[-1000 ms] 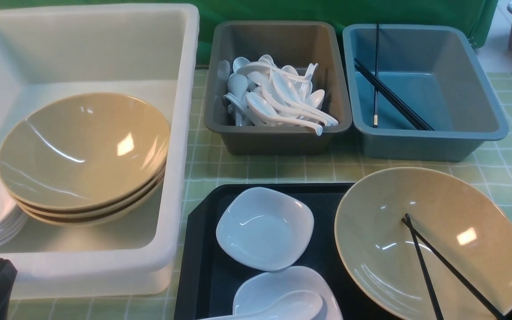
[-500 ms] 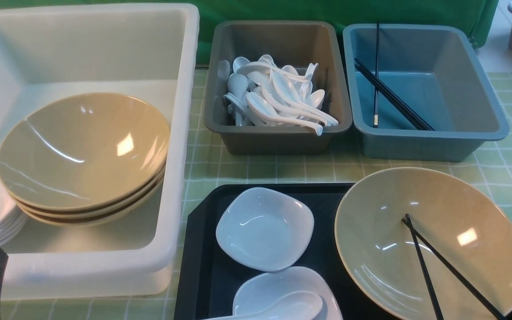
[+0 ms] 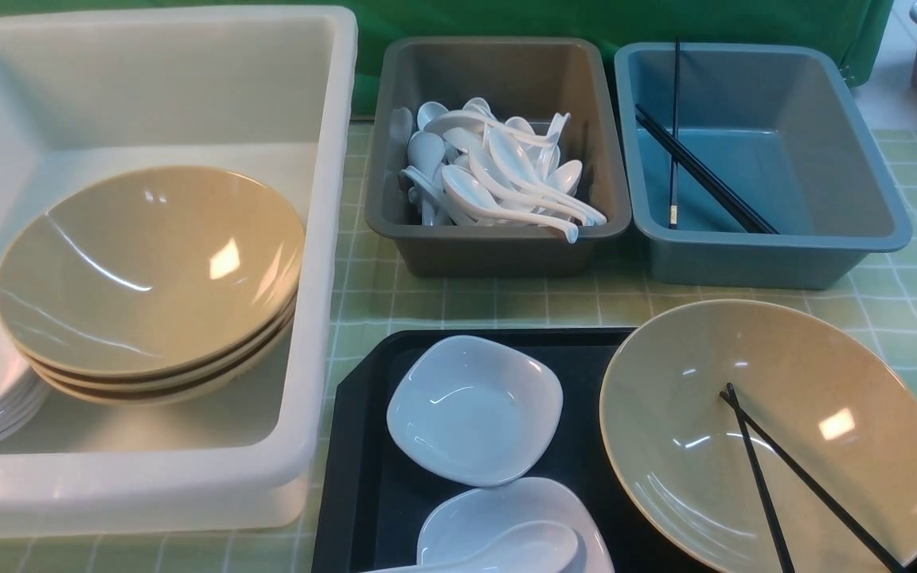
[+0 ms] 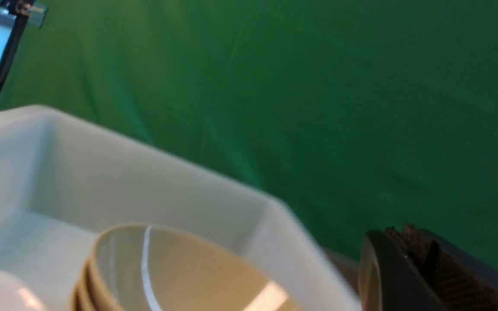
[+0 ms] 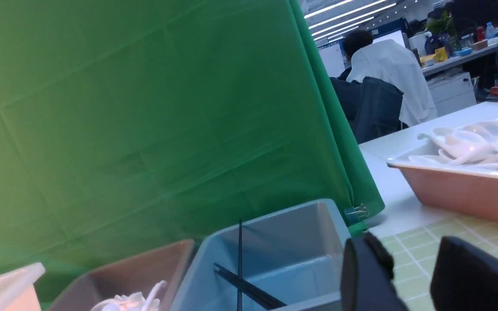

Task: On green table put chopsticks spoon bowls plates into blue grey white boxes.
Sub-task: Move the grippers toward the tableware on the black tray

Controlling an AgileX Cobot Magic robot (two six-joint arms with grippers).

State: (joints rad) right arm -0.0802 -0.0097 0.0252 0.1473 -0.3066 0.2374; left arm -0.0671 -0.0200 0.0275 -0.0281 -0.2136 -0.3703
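Looking near to far, you have chopsticks (image 3: 785,469) crossed in the tan bowl (image 3: 665,414) at the counter's near right corner. Your right pincer (image 5: 409,246) is released and empty, short of the blue box (image 5: 275,242). Your left pincer (image 4: 398,231) is clenched beside the white box (image 4: 145,172).

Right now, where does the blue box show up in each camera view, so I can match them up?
Front view: the blue box sits upper right, beside the grey box.
Left wrist view: not in it.
Right wrist view: close by, between the grey box and the right gripper.
Shared landmark: the black chopsticks inside it show in both; the green curtain is in all three.
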